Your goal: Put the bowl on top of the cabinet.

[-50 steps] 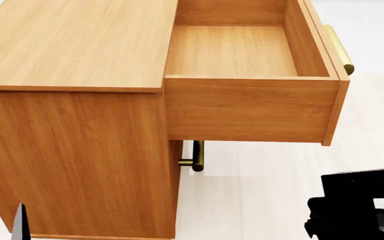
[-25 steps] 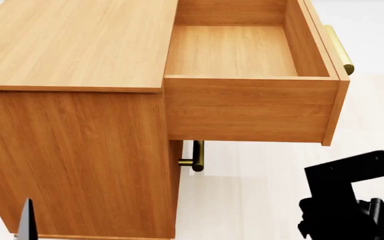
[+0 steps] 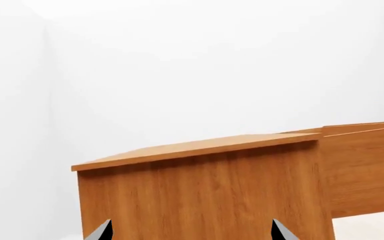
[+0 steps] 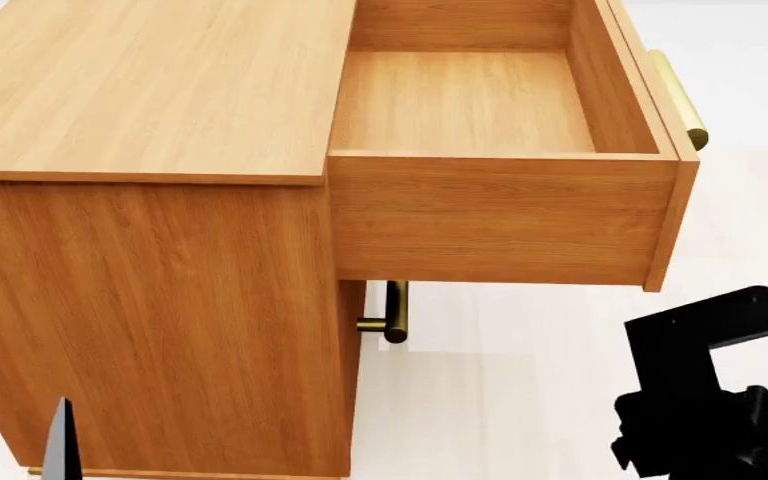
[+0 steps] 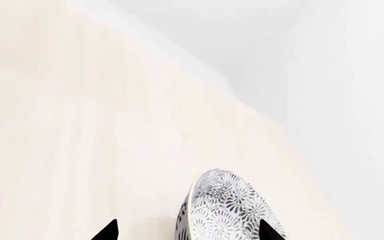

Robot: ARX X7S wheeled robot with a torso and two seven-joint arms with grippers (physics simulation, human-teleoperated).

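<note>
White bowl (image 5: 229, 210) bears dense grey-black floral pattern.

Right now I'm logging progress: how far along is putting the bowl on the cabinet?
Early to midway. The bowl stands on the table at the right gripper, not yet held, seen only in the right wrist view. The cabinet top is bare and its top drawer stands open. Left: grip and raise the bowl, set it on top.

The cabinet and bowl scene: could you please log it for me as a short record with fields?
cabinet: honey-brown wood, flat top bare
top drawer: pulled out, nothing inside
bowl: floral pattern, seen on edge between the right gripper's fingertips
left gripper: open, facing the cabinet's side
task state: bowl not yet on the cabinet
</note>
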